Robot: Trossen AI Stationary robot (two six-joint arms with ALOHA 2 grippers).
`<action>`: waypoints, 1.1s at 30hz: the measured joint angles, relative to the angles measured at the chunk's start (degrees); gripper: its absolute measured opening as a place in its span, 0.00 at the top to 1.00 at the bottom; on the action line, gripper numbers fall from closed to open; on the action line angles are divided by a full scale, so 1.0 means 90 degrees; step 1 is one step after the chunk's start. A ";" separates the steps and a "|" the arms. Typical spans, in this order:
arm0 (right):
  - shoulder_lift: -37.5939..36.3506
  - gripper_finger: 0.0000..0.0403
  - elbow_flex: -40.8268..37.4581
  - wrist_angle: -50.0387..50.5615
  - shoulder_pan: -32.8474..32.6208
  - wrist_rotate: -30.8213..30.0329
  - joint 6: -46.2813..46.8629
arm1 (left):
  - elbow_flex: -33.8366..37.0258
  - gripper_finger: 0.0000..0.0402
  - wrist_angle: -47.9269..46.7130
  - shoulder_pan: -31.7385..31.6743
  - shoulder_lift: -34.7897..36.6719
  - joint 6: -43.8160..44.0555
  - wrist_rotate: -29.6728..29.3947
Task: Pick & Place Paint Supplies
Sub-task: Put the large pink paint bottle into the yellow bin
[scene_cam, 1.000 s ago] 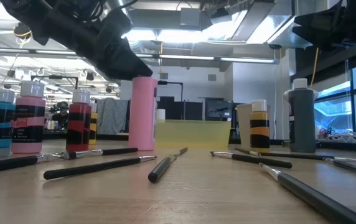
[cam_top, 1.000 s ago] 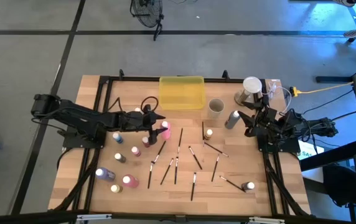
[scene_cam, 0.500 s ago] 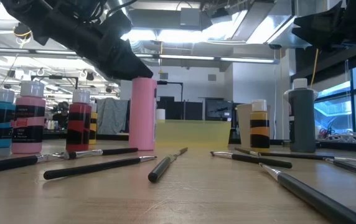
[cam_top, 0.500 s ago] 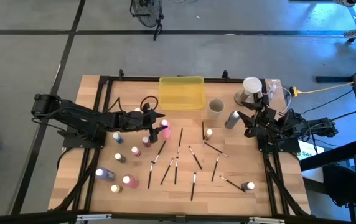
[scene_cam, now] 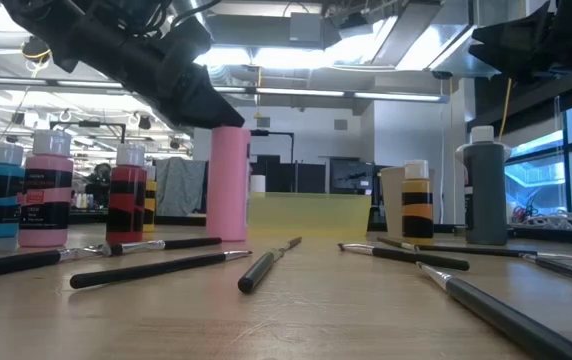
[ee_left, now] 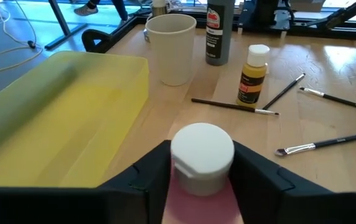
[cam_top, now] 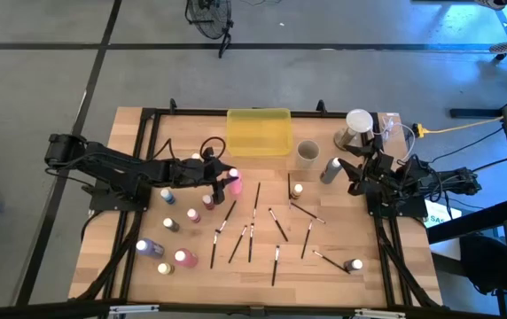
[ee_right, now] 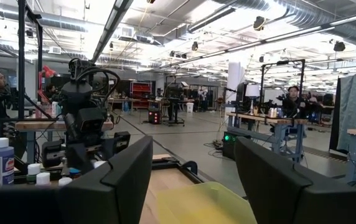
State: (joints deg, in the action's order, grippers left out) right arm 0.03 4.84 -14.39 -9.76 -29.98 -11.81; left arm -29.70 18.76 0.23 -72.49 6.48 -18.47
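Note:
A tall pink paint bottle (cam_top: 234,185) with a white cap (ee_left: 201,151) stands upright on its base left of the table's middle, also in the low view (scene_cam: 228,185). My left gripper (cam_top: 228,176) reaches in from the table's left and is shut on the bottle's top (ee_left: 201,171). Thin dark paintbrushes (cam_top: 252,232) lie scattered on the table's near middle. Several small bottles (cam_top: 167,196) stand at the near left. My right gripper (cam_top: 353,174) waits raised at the table's right edge, open with nothing between its fingers (ee_right: 193,177). My left gripper pinches the pink bottle by its white cap (ee_left: 179,155), one finger (ee_left: 145,182) on each side. The fingers come from the table's left, slanting a little downward. The bottle stands upright with its base on the table.
A translucent yellow tray (cam_top: 258,131) sits at the far middle, with a grey-beige cup (cam_top: 307,152) and a grey bottle (cam_top: 330,170) to its right. A small yellow bottle (cam_top: 297,189) stands right of the pink one. A small bottle (cam_top: 354,265) stands at the near right.
My left gripper has shut its fingers onto the pink bottle's cap without moving from its place. The bottle stays upright on the table where it was.

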 joint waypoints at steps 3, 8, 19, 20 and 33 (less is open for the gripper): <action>0.0000 0.43 0.0002 0.0000 -0.0001 0.0000 0.0000 | -0.0004 0.71 -0.0045 0.0000 0.0002 0.0059 -0.0002; 0.0000 0.43 0.0002 0.0002 -0.0002 0.0002 0.0000 | -0.0006 0.71 -0.0061 0.0000 0.0002 0.0064 -0.0056; 0.0000 0.43 0.0002 0.0032 -0.0002 0.0012 0.0000 | -0.0172 0.71 -0.0351 -0.0006 0.0093 0.0252 0.0043; 0.0000 0.43 0.0002 0.0032 -0.0002 0.0011 0.0000 | -0.0261 0.71 -0.0481 -0.0006 0.0127 0.0323 0.0151; 0.0000 0.43 0.0001 0.0051 -0.0002 -0.0437 -0.0024 | -0.1976 0.71 -0.2677 0.0027 0.0143 0.0081 -0.0440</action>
State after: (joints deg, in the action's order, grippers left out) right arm 0.03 4.85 -13.93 -9.78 -33.91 -12.03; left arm -47.48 -5.34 0.47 -71.20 7.21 -22.43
